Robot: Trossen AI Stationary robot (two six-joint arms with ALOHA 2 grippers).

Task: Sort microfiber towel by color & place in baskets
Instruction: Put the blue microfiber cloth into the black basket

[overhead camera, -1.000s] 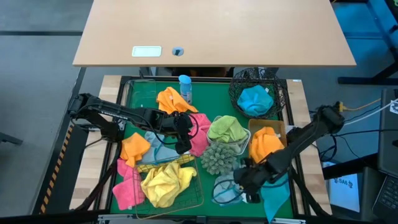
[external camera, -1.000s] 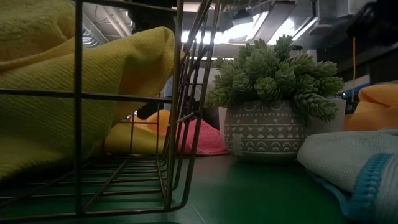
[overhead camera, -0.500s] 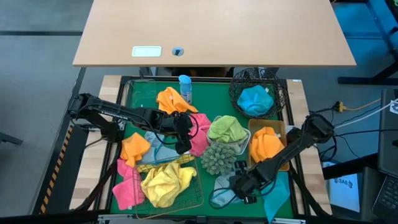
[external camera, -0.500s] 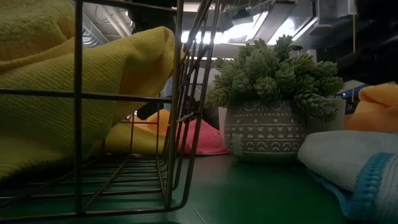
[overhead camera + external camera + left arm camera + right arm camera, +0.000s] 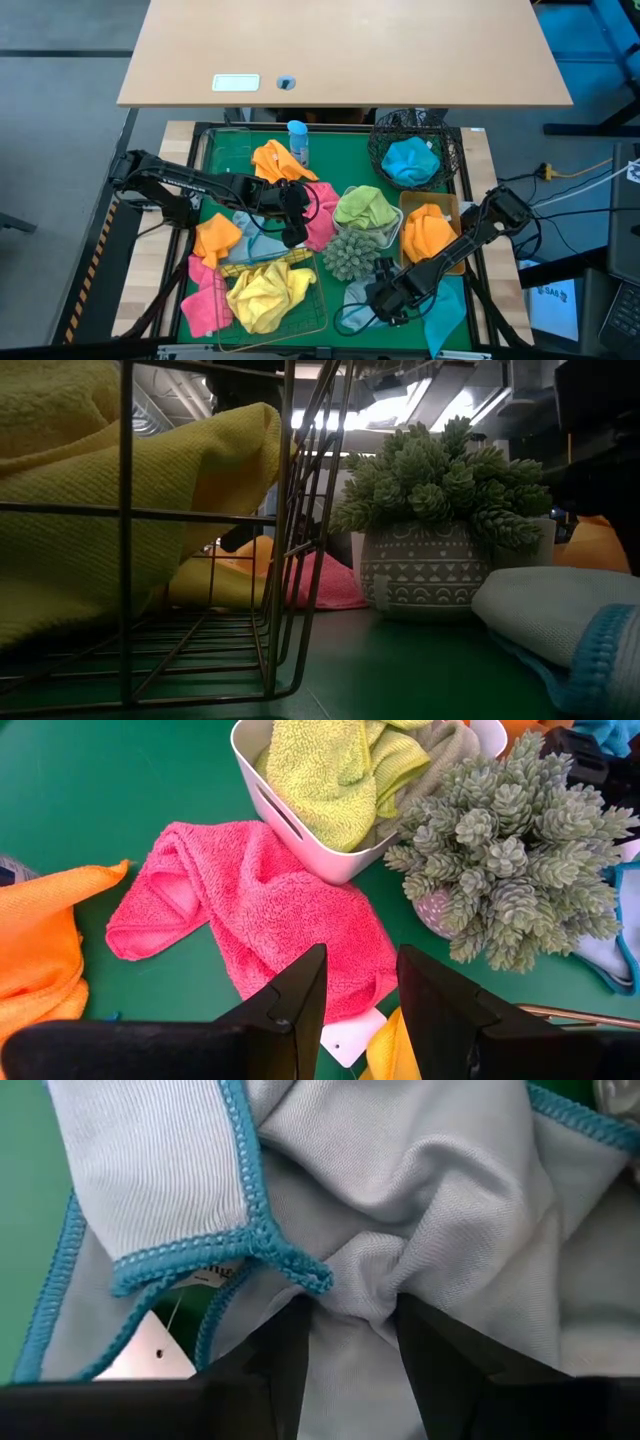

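My right gripper [image 5: 385, 296] [image 5: 352, 1335] is down on a pale grey-blue towel with teal edging [image 5: 356, 308] [image 5: 560, 615] that lies near the table's near edge, and it is closing on the cloth. My left gripper [image 5: 291, 216] [image 5: 360, 982] waits, open, above a pink towel [image 5: 260, 910] at the table's middle. A black wire basket [image 5: 378, 140] holds a blue towel and a gold wire basket [image 5: 318, 310] holds a yellow one [image 5: 264, 294]. A white tray [image 5: 300, 830] holds green towels, and a tan tray [image 5: 446, 204] an orange one. My right gripper comes down from above onto the middle of the pale towel. A bunched fold [image 5: 356, 1285] sits between the two open fingers [image 5: 285, 1355], with creases spreading out from it. The rest of the towel lies slack on the green mat, its teal hem [image 5: 250, 1240] folded over beside the fingers.
A spiky green plant in a patterned pot [image 5: 350, 256] [image 5: 440, 540] stands right beside the right gripper. A teal towel [image 5: 442, 316] lies at the near right corner, pink towels [image 5: 204, 302] and orange towels [image 5: 215, 238] at the left. A blue spray bottle [image 5: 297, 140] stands at the far edge.
My right gripper has come down onto the pale towel, with hardly any shift sideways. In the low view the towel's near hump has risen and shifted. The left arm has kept still.
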